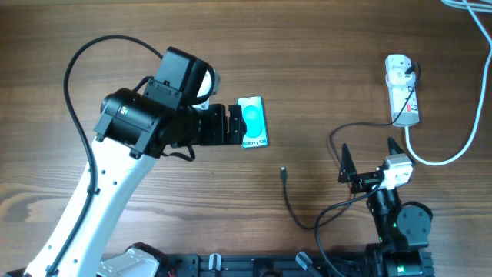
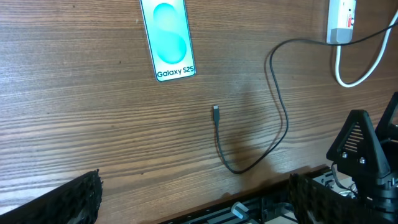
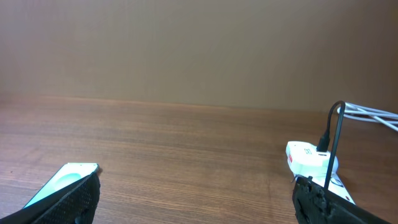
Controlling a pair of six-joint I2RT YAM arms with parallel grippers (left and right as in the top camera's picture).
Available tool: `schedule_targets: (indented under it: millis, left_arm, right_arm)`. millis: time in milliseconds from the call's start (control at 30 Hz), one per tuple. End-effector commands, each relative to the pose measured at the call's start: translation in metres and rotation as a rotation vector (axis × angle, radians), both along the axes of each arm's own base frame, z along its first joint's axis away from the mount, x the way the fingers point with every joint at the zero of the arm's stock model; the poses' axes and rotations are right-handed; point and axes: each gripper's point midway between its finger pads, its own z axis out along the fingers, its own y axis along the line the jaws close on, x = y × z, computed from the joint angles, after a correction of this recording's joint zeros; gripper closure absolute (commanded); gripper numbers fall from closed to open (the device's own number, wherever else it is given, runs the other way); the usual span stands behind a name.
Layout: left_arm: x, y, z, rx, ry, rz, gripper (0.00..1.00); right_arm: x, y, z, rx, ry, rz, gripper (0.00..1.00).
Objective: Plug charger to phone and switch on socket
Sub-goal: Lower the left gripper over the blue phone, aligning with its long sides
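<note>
**Both claws empty, charger tip loose on worktop, phone not plugged in yet**

Left claw (image 1: 233, 125) is spread wide with nothing in it. It hangs high above the worktop, clear of the phone (image 1: 253, 121). Right claw (image 1: 367, 154) is also wide open and empty, well apart from the phone, near the cable loop.

The phone lies flat on the worktop (image 1: 323, 54), cyan screen up. The charger (image 2: 286, 123) looks plugged into the socket (image 1: 401, 91) at the far right. Its thin black cable loops across the worktop. The connector tip (image 1: 284, 173) lies free between the phone and the right claw, near the phone but not touching it. The socket has a red mark at its near end, and a white cord (image 1: 453, 150) runs off it. I can't tell if the red mark is the switch.

Handling, as a judgement:
- **Cable:** light and limp, so it will flop and drag. Pinch the stiff housing right behind the tip and leave the tip poking out of the claw, not the cable itself.
- **Phone:** light and slick, and likely to slide under insertion force. The other claw should brace it by the long edges, off the screen. The port is not visible, probably on the short edge by the text.
- **Socket:** light plastic that may skid when pressed. Push the switch straight down
</note>
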Motion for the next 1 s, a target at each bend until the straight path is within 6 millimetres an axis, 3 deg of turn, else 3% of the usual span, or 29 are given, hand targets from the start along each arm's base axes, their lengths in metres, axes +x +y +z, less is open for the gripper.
schedule_targets:
  millis: [0, 500, 967]
  left_arm:
    - [0.001, -0.005, -0.002, 0.004, 0.011, 0.007, 0.00]
    - [0.001, -0.037, -0.045, 0.075, 0.131, -0.079, 0.00]
    - [0.007, -0.044, -0.047, 0.047, 0.145, -0.026, 0.00]
  right_arm:
    - [0.000, -0.001, 0.000, 0.008, -0.003, -0.003, 0.00]
    - [0.000, -0.001, 0.000, 0.007, -0.003, -0.003, 0.00]
    - [0.000, -0.001, 0.000, 0.007, -0.003, -0.003, 0.01]
